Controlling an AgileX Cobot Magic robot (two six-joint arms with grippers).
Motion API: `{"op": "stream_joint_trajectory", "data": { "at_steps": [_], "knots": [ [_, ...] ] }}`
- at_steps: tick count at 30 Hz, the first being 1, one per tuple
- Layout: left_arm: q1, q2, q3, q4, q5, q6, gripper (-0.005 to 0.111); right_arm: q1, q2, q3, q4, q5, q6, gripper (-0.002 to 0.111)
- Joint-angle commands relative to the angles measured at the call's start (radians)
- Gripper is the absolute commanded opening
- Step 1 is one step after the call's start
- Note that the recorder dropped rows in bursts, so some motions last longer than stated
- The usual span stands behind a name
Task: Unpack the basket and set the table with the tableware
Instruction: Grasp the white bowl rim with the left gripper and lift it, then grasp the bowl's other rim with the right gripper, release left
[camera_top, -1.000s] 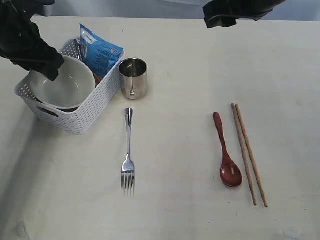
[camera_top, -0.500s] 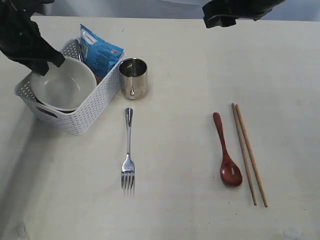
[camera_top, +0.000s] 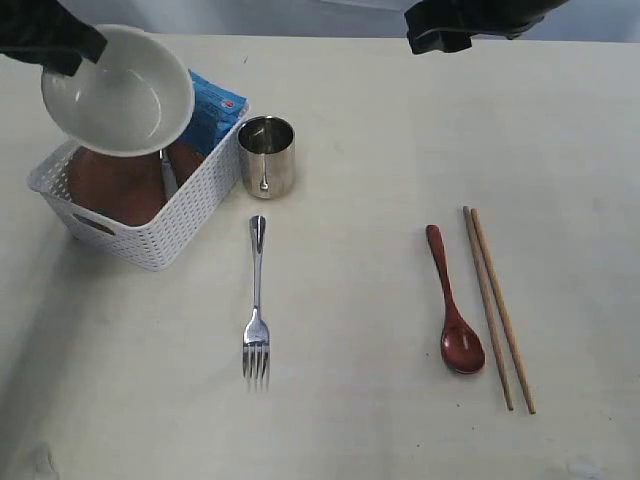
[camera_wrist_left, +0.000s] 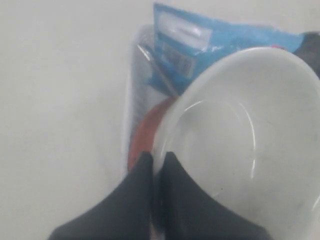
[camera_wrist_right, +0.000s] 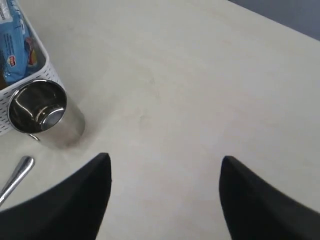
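My left gripper (camera_top: 72, 58) (camera_wrist_left: 159, 156) is shut on the rim of the cream bowl (camera_top: 120, 92) (camera_wrist_left: 250, 145), which hangs tilted above the white basket (camera_top: 185, 212) (camera_wrist_left: 131, 90). Inside the basket lie the reddish-brown plate (camera_top: 112, 185) (camera_wrist_left: 145, 130) and the knife (camera_top: 167, 172). The steel cup (camera_top: 266, 155) (camera_wrist_right: 42, 112) stands beside the basket. On the table (camera_top: 360, 120) lie the fork (camera_top: 257, 305), the dark red spoon (camera_top: 455, 305) and the chopsticks (camera_top: 497, 305). My right gripper (camera_wrist_right: 165, 160) hovers open at the far edge, holding nothing.
A blue snack packet (camera_top: 212, 108) (camera_wrist_left: 200, 45) leans in the basket's far corner, partly behind the bowl. The fork's handle end (camera_wrist_right: 19, 170) lies close to the cup. The right arm's dark body (camera_top: 470, 22) hangs above the table's back edge.
The left gripper has lifted the bowl up out of the basket and tilted it, uncovering the plate and knife beneath. The right arm has not moved.
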Motion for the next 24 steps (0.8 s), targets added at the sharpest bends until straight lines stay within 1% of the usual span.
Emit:
{"op": "stream_joint_trajectory", "data": {
  "at_steps": [1,4,7,9,11,14,17,21,24],
  "knots": [
    [0.002,-0.043,-0.004,-0.140,-0.035,0.063,0.000,-0.002,-0.012,0.005,0.072,-0.027,-0.012,0.060],
    [0.002,-0.043,0.026,-0.287,-0.078,0.208,0.000,-0.002,-0.021,0.003,0.151,-0.029,-0.028,0.060],
    [0.002,-0.043,0.055,-0.471,-0.112,0.367,0.000,0.011,-0.028,0.003,0.202,0.002,-0.079,0.060],
    [0.002,-0.043,0.057,-0.559,-0.088,0.458,0.000,0.035,-0.028,0.003,0.216,0.024,-0.104,0.060],
    [0.002,-0.043,0.057,-0.609,-0.051,0.511,0.000,0.065,-0.028,0.003,0.216,0.034,-0.111,0.060],
    [-0.012,-0.036,0.057,-0.620,-0.037,0.529,0.000,0.108,-0.028,0.003,0.216,0.038,-0.132,0.060],
    [-0.042,-0.003,0.057,-0.620,-0.048,0.529,0.000,0.136,-0.028,0.003,0.216,0.038,-0.148,0.060],
    [-0.082,0.053,0.057,-0.620,-0.107,0.531,0.000,0.138,-0.047,0.003,0.214,0.046,-0.148,0.060],
    [-0.094,0.087,0.045,-0.625,-0.125,0.531,0.000,0.138,-0.074,0.004,0.214,0.048,-0.148,0.060]
  ]
}}
